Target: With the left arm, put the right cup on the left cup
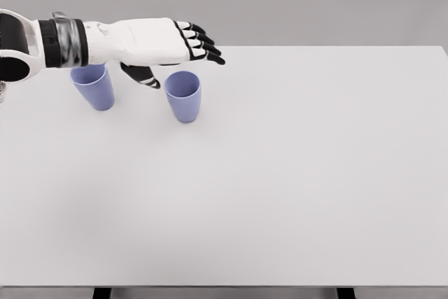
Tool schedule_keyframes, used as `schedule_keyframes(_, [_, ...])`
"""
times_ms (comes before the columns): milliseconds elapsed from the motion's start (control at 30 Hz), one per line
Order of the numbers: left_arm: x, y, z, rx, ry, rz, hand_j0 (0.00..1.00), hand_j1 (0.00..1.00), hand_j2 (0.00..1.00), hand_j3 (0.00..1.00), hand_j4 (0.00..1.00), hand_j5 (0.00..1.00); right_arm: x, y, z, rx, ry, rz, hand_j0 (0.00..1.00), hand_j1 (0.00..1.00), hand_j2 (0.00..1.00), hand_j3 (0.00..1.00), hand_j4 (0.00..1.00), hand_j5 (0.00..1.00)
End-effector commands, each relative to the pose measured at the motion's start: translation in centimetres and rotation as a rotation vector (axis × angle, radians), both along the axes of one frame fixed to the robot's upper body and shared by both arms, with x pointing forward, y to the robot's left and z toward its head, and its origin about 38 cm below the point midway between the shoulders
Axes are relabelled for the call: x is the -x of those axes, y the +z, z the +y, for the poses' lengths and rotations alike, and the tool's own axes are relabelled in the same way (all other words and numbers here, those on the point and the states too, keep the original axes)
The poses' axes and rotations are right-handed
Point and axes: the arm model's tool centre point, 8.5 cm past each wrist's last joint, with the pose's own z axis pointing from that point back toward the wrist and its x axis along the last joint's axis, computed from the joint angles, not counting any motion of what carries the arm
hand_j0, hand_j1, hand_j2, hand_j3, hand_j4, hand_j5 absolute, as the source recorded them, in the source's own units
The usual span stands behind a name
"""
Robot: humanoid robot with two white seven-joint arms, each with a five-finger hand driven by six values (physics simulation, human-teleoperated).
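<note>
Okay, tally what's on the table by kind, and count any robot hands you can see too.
Lavender cups: 2, the left cup and the right cup
Robot hands: 1, the left hand, open above the cups
Total: 3

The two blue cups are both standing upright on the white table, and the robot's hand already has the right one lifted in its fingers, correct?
Not quite. The head view shows the left hand open above the right cup, holding nothing. Both that cup and the left cup do stand upright on the white table.
</note>
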Motion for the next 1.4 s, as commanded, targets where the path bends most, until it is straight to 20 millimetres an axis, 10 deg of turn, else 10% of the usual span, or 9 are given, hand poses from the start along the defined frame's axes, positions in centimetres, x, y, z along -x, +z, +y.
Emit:
schedule_keyframes(0, [-0.8,-0.6,-0.1,-0.02,0.021,-0.008,0.99,0.99,0.99,0.99,0.99,0.99,0.1,0.0,0.0,0.0,-0.001,0.001,1.0,1.0,1.0,1.0,1.0,1.0])
schedule_keyframes(367, [-1.7,-4.2,-0.3,-0.143,0.042,0.005,0.99,0.99,0.99,0.99,0.99,0.99,0.0,0.0,0.0,0.0,-0.001,-0.001,1.0,1.0,1.0,1.0,1.0,1.0])
schedule_keyframes(1367, [-3.7,-6.1,-2.1,-0.19,0.063,-0.002,0.99,0.99,0.99,0.99,0.99,0.99,0.0,0.0,0.0,0.0,-0.001,-0.001,1.0,1.0,1.0,1.0,1.0,1.0])
